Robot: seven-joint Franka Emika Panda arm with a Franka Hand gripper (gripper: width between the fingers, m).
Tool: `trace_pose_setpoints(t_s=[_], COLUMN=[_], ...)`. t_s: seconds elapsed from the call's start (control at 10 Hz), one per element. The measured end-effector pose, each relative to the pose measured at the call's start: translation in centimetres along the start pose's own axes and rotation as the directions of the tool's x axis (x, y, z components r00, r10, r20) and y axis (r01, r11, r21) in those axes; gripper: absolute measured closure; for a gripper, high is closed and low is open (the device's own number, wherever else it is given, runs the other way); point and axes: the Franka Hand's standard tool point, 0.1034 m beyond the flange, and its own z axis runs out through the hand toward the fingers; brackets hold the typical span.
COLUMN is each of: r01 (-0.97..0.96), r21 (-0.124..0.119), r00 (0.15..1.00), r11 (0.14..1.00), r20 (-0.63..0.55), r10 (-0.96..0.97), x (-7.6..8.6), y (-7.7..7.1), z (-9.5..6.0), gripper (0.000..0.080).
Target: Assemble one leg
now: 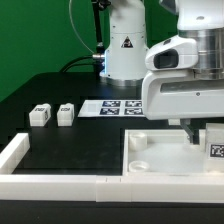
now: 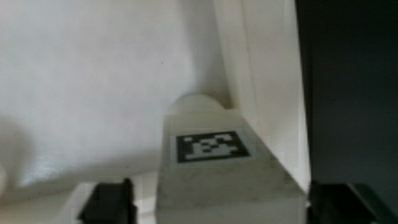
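Note:
My gripper (image 1: 201, 134) hangs over the right part of the large white panel (image 1: 150, 152), low above it. In the wrist view the gripper (image 2: 222, 203) is still open around a white leg (image 2: 217, 175). The leg's marker tag (image 2: 214, 147) faces the camera, and the dark fingers (image 2: 111, 202) stand clear of both of its sides. The leg's tip points down at the panel. In the exterior view the same leg (image 1: 214, 146) shows at the right edge, partly cut off. Two more legs (image 1: 40, 115) (image 1: 65, 113) stand side by side on the black table at the exterior view's left.
The marker board (image 1: 112, 105) lies flat behind the panel. The robot's white base (image 1: 125, 45) stands behind it. A white L-shaped rail (image 1: 20, 152) runs along the left and front of the work area, against the panel's front edge.

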Motion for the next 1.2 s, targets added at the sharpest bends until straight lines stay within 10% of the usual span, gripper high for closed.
trace_pose_setpoints(t_s=[0.4,1.2], r01=[-0.477,-0.997], r21=[0.013,0.011], r00=[0.879,-0.080], r11=[0.879,-0.082], r20=[0.008,0.115], r10=[0.477,0.990], x=[0.02,0.53], y=[-0.11,-0.16], z=[-0.01,0.04], gripper=[0.0504,0.0504])
